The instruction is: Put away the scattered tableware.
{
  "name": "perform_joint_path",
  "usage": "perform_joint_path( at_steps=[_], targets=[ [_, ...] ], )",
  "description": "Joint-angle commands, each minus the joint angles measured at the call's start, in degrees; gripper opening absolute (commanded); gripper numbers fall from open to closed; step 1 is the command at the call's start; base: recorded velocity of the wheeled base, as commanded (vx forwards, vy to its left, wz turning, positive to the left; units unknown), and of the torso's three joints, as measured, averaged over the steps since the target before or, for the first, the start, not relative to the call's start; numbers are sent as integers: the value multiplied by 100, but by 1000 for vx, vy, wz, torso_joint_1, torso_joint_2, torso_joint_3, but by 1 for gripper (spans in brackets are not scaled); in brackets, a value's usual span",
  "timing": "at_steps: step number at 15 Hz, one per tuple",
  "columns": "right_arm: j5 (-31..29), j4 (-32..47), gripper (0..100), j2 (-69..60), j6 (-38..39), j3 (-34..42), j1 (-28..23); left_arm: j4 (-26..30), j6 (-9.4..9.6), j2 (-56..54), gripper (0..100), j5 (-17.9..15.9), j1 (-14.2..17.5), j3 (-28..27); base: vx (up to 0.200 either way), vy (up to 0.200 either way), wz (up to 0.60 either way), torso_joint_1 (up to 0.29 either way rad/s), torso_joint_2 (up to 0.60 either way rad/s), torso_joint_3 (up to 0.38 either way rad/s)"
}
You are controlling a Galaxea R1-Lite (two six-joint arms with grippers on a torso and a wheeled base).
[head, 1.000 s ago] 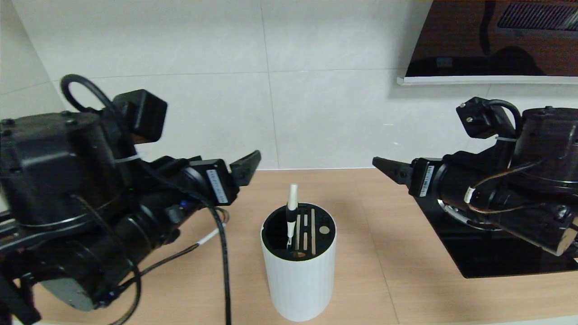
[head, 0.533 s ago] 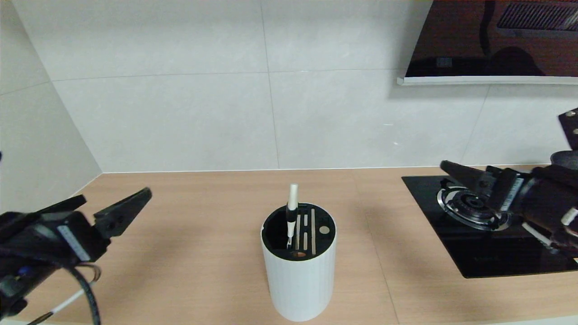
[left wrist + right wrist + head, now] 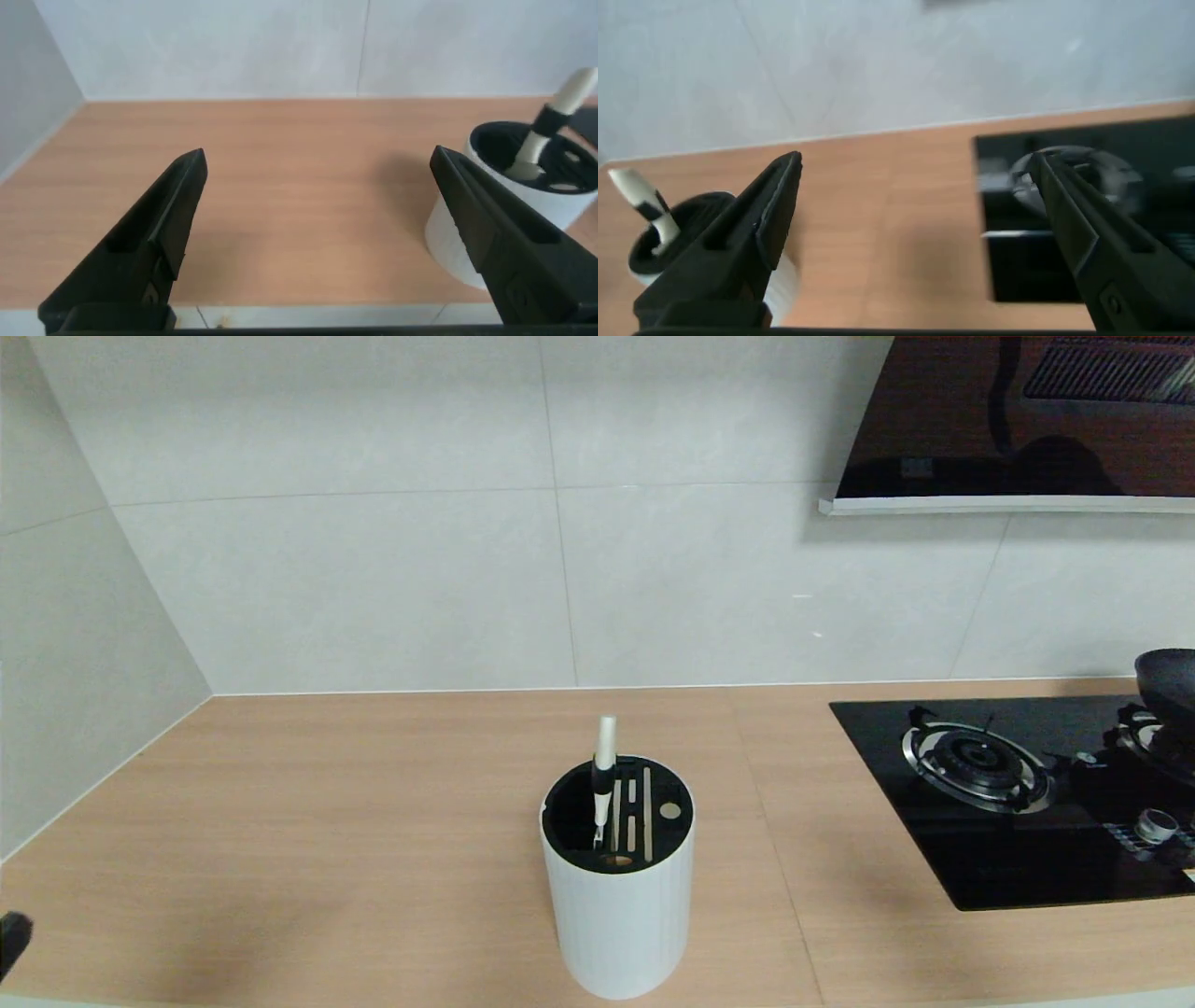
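**Utensil upright in the holder, both grippers spread**

You have the white-handled utensil (image 3: 604, 756) standing in the white holder (image 3: 616, 905), its long axis near vertical, handle up and leaning slightly, lower end down inside. The holder sits near the front edge of the worktop (image 3: 373, 784). A broad stretch of worktop runs leftward to the side wall, and the hob (image 3: 1008, 831) lies well apart on the right. The fingers of the left gripper (image 3: 318, 157) and the right gripper (image 3: 916, 161) are wide apart.
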Motion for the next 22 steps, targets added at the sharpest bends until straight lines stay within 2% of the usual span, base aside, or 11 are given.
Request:
perform_joint_path(
  at_steps=[1, 4, 7, 9, 11, 14, 15, 18, 20, 22],
  targets=[
    [36, 866, 100, -2198, -620, 133, -701, 290, 75, -1309, 100, -502, 619, 8, 0, 0, 0, 0, 0, 0],
    [-43, 1262, 100, -2813, -1068, 212, -807, 554, 75, -1793, 100, -607, 847, 26, 0, 0, 0, 0, 0, 0],
    [44, 1297, 100, -3068, -980, 291, -1475, 730, 145, -2311, 100, -713, 1172, 307, 0, 0, 0, 0, 0, 0],
    [194, 1385, 100, -3375, -980, 538, -1633, 721, 101, -2320, 100, -713, 1190, 412, 0, 0, 0, 0, 0, 0],
    [211, 1359, 100, -3384, -919, 1109, -1633, 730, 101, -2320, 100, -774, 1190, 597, 0, 0, 0, 0, 0, 0],
    [273, 1148, 100, -3384, -822, 1988, -1633, 703, 119, -2320, 100, -1258, 1190, 1256, 0, 0, 0, 0, 0, 0],
    [291, 990, 100, -3384, -743, 2216, -1633, 677, 119, -2320, 100, -1311, 1190, 1458, 0, 0, 0, 0, 0, 0],
    [739, 1165, 100, -3384, -664, 2216, -1633, 220, 110, -2320, 100, -1574, 1181, 2144, 0, 0, 0, 0, 0, 0],
    [915, 1438, 100, -3384, -673, 2216, -1633, 106, 92, -2320, 100, -1759, 1190, 2170, 0, 0, 0, 0, 0, 0],
    [1126, 1939, 100, -3384, -673, 2216, -1633, 106, 101, -2320, 100, -1653, 1190, 2179, 0, 0, 0, 0, 0, 0]
  ],
)
